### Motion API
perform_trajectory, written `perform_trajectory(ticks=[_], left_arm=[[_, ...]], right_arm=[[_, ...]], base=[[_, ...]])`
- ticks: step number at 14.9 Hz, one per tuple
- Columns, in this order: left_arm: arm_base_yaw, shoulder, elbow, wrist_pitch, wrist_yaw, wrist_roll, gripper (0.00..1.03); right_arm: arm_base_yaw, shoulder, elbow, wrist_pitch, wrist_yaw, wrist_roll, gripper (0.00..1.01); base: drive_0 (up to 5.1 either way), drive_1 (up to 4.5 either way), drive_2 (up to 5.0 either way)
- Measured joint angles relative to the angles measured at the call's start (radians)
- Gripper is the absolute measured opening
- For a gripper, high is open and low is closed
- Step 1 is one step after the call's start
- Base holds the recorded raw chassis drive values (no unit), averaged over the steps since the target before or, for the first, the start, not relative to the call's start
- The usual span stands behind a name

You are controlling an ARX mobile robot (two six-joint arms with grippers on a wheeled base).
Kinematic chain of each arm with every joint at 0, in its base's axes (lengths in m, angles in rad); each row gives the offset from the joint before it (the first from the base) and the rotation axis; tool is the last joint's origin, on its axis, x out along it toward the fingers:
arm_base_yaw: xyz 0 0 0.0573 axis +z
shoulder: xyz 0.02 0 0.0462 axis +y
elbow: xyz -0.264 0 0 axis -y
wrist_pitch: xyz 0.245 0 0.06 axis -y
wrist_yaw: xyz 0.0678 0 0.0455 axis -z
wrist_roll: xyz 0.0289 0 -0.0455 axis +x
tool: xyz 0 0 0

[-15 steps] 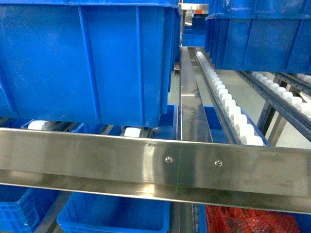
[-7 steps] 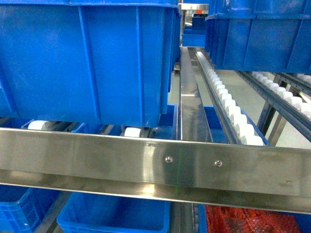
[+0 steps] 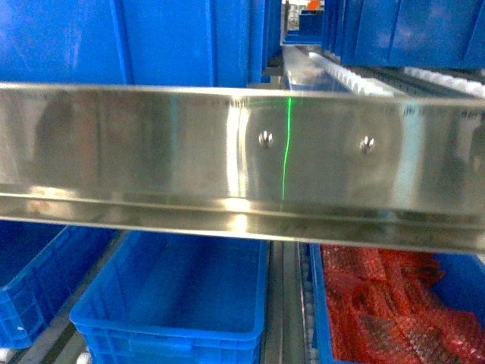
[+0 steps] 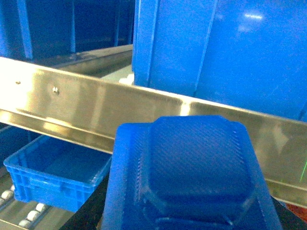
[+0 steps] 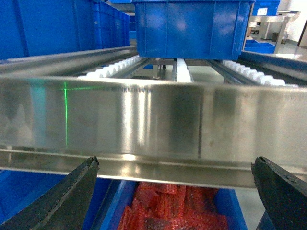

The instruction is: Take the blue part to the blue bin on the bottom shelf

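Only the left wrist view shows the blue part (image 4: 192,177), gripped in the left jaws before the steel rail (image 4: 86,108). Below the rail sits the blue bin (image 3: 170,303). The right jaws (image 5: 177,191) gape open.

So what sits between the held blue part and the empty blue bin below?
In the left wrist view, the blue part fills the foreground; the steel front rail crosses just behind it, with the empty blue bin lower left beneath that rail.

The right pincer (image 5: 175,191) gaped wide before a steel rail (image 5: 153,124); red netted goods (image 5: 175,208) lay below, a blue crate (image 5: 192,28) far behind.
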Motion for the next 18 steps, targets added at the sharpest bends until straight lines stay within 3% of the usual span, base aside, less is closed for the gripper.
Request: perform_trajectory(ticks=[18], left_arm=[[0.000,0.000,0.000,-0.001,0.000,0.000,0.43]], right_arm=[[0.000,0.000,0.000,-0.001,0.000,-0.001,0.98]], base=[[0.0,0.00,0.0]])
